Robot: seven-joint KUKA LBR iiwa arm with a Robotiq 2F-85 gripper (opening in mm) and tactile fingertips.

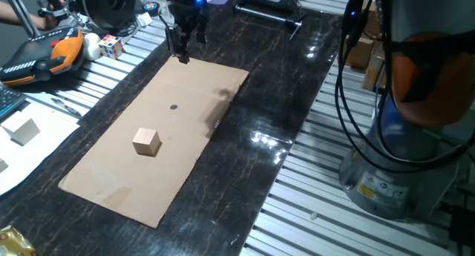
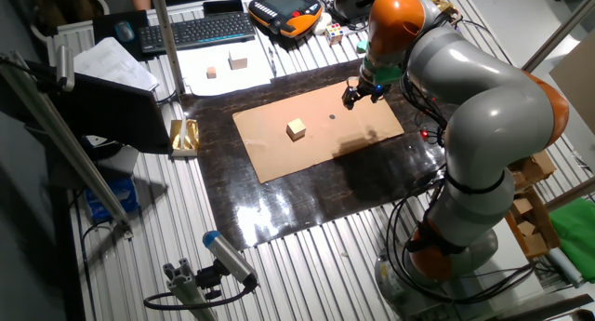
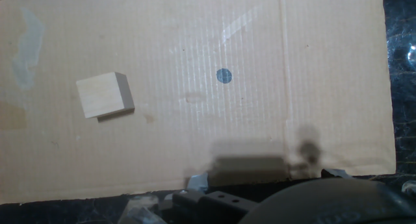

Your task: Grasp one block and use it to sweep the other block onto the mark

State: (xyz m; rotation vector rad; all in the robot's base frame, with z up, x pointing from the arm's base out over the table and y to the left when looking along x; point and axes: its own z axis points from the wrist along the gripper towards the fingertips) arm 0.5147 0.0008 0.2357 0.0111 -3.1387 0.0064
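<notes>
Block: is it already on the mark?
No. The block sits on the cardboard, clearly apart from the mark.

Counts: one wooden block [image 1: 147, 141] on the cardboard sheet [image 1: 111, 182], well out from the gripper [image 1: 181, 57]; one dark mark [image 1: 174, 107] between them. Two more blocks [image 2: 239, 61] beyond, on paper. One puzzle cube [image 1: 111, 45].

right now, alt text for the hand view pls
Looking down on a cardboard sheet, a light-tan wooden cube sits left of a small dark round mark, apart from it. A blurred shadow shows at the bottom edge by the gripper's hardware.
</notes>
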